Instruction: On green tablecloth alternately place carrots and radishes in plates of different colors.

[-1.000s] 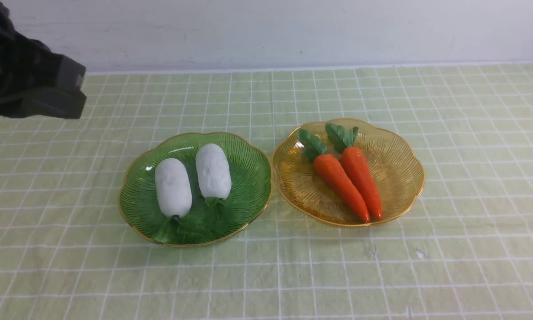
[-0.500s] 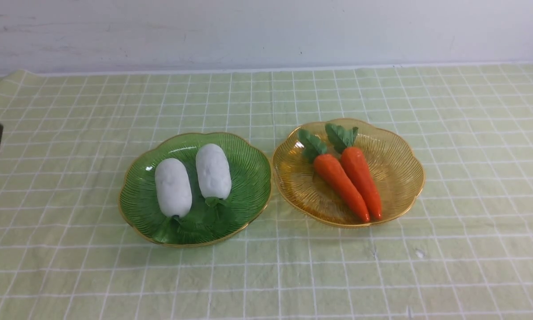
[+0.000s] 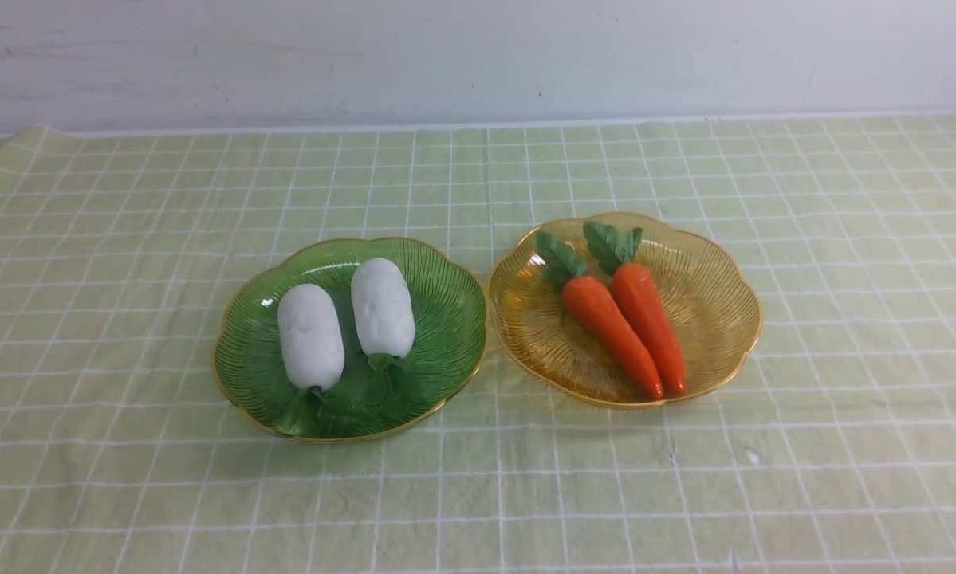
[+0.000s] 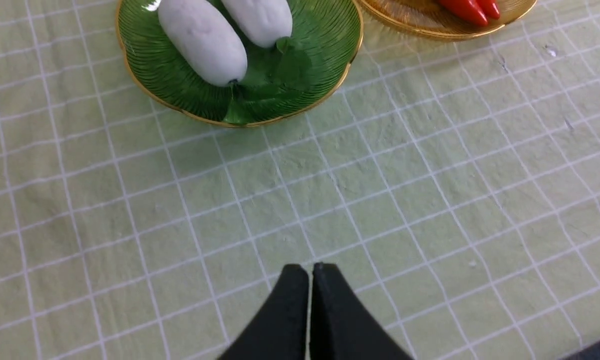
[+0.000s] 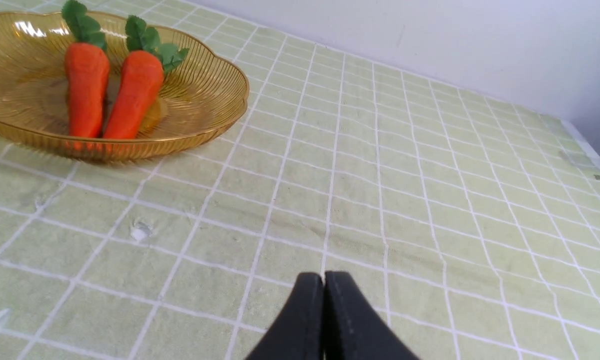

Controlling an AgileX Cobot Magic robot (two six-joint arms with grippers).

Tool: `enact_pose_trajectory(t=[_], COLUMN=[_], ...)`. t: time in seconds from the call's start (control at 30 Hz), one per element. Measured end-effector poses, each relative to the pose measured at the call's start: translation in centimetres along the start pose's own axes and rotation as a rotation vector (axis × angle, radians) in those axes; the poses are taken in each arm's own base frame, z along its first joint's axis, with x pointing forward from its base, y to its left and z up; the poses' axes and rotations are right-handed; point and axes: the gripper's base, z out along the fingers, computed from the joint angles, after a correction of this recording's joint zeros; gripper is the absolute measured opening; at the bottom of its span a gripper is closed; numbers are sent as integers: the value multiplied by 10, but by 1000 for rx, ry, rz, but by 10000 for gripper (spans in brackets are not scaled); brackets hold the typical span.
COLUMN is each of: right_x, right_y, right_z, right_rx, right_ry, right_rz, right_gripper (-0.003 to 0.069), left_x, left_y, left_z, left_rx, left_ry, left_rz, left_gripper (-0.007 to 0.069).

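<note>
Sorting looks finished: two radishes (image 3: 311, 336) are lying in the green plate (image 3: 242, 319), left; two carrots (image 3: 613, 331) are sharing the amber plate (image 3: 745, 343), right. Left gripper (image 4: 311, 270) and right gripper (image 5: 324, 277) are staying closed, holding nothing, presumably because placing is complete.

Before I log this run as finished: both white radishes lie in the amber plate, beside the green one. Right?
Not quite: both white radishes lie in the green plate, beside the amber plate, as the front view shows.
</note>
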Motion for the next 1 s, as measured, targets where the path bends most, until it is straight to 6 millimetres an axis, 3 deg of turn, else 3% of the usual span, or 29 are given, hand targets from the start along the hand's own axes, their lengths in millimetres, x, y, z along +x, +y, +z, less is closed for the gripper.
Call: enact_pose_trajectory(t=[0.23, 0.47, 0.67, 0.87, 1.0], right_x=[0, 0, 0, 0, 0], right_y=[0, 0, 1, 1, 1], right_z=[0, 0, 0, 0, 0], right_rx=[0, -4, -7, -7, -8], right_ry=[0, 0, 3, 3, 3], right_rz=[0, 75, 184, 222, 229], right_gripper=[-15, -15, -15, -15, -15], left_x=[29, 59, 73, 83, 75], left_y=[-4, -6, -6, -4, 3], left_z=[-21, -28, -27, -10, 18], left_rx=[-4, -6, -6, -8, -24], left_ry=[-107, -172, -192, -193, -354], left_rz=[17, 27, 30, 22, 3], left_gripper=[-8, -8, -8, -8, -8])
